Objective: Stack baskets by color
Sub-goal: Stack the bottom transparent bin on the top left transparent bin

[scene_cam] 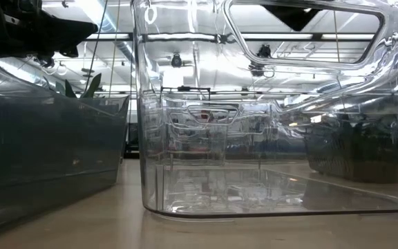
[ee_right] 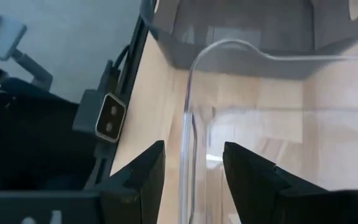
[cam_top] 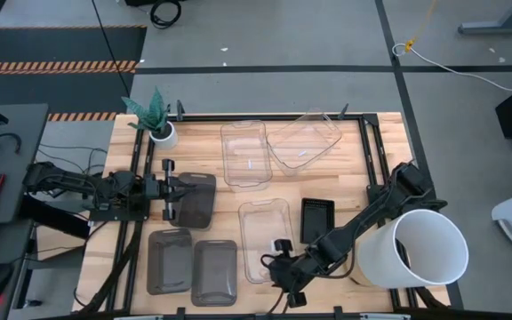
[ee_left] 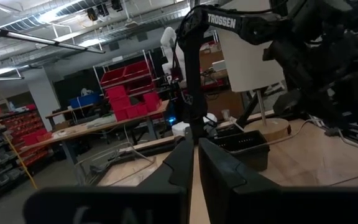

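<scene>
My right gripper [cam_top: 281, 265] [ee_right: 193, 165] is open at the near end of a clear basket [cam_top: 265, 238]. Its fingers stand on either side of that basket's near short wall [ee_right: 188, 124], one inside and one outside, with a gap on each side. Two more clear baskets [cam_top: 244, 153] [cam_top: 303, 140] rest at the far side. Three smoky grey baskets [cam_top: 194, 200] [cam_top: 169, 260] [cam_top: 213, 271] sit on the left half. A black perforated basket [cam_top: 316, 220] stands beside the clear one. My left gripper [cam_top: 178, 188] [ee_left: 194, 168] waits shut over the far smoky basket, nothing between its fingers.
A lamp with a big white shade stands at the near right, close to my right arm. A small white plant pot [cam_top: 162, 133] stands at the far left. The black frame rail [ee_right: 114, 162] runs along the table's near edge, just beside my right gripper.
</scene>
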